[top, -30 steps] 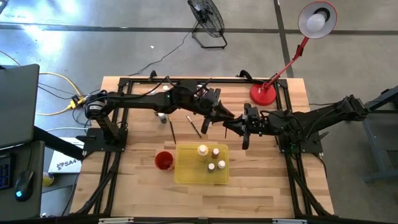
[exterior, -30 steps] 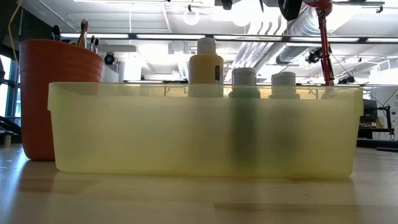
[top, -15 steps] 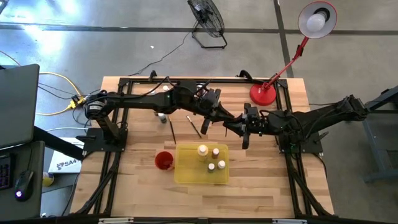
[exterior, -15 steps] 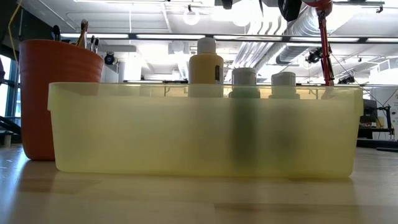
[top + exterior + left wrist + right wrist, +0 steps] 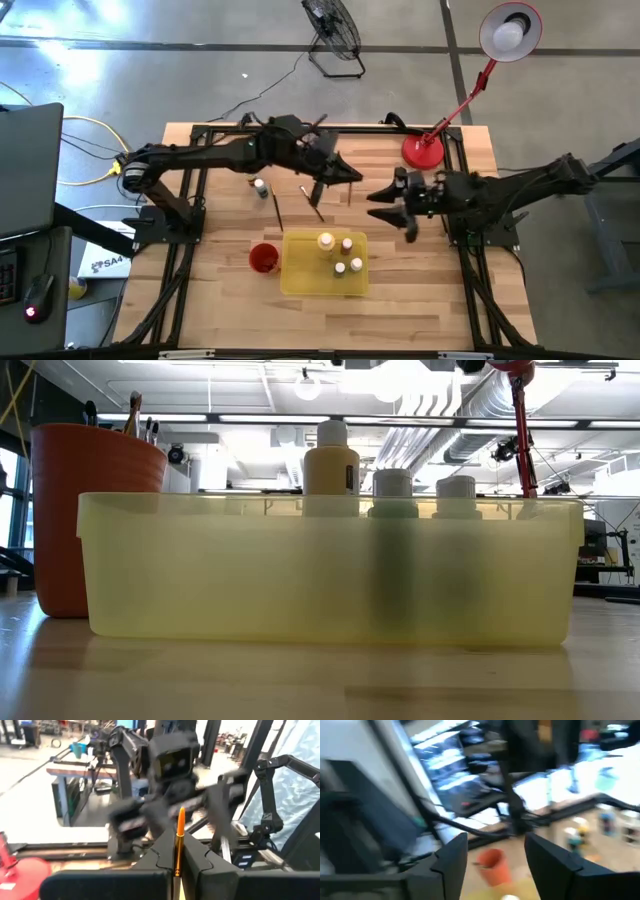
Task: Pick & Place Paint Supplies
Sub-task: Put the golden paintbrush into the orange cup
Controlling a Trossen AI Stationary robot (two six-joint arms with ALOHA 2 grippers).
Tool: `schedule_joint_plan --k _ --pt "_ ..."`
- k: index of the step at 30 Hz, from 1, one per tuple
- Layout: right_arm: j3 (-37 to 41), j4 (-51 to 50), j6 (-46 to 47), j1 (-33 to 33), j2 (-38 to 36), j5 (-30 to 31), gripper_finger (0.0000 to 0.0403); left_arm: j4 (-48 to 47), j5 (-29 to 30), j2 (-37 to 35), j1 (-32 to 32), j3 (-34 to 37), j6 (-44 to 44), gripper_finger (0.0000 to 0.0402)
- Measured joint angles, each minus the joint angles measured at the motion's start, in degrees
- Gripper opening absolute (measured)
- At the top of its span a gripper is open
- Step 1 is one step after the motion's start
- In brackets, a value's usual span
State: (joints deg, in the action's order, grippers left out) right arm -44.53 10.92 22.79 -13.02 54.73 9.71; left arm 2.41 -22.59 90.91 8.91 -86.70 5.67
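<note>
The left gripper (image 5: 176, 865) pinched a paintbrush (image 5: 177, 840) in its jaws; the right gripper (image 5: 496, 865) stood spread, empty. Next, probably carrying it to the red cup (image 5: 263, 258)

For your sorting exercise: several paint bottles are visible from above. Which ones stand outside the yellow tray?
The bottles standing on the bare table behind the red cup, near the left arm. The other four sit inside the tray.
</note>
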Motion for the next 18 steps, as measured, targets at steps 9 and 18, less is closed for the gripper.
schedule_joint_plan --k 9,18 --pt "0.0 -0.4 6.9 -2.0 -8.1 -9.5 0.0186 -24.4 3.6 -13.8 1.2 0.0 -3.8 0.0002" --pt "0.0 -3.2 3.3 -2.7 -9.0 -5.0 0.0174 -45.0 17.3 -25.4 -3.5 0.2 -2.7 0.0002"
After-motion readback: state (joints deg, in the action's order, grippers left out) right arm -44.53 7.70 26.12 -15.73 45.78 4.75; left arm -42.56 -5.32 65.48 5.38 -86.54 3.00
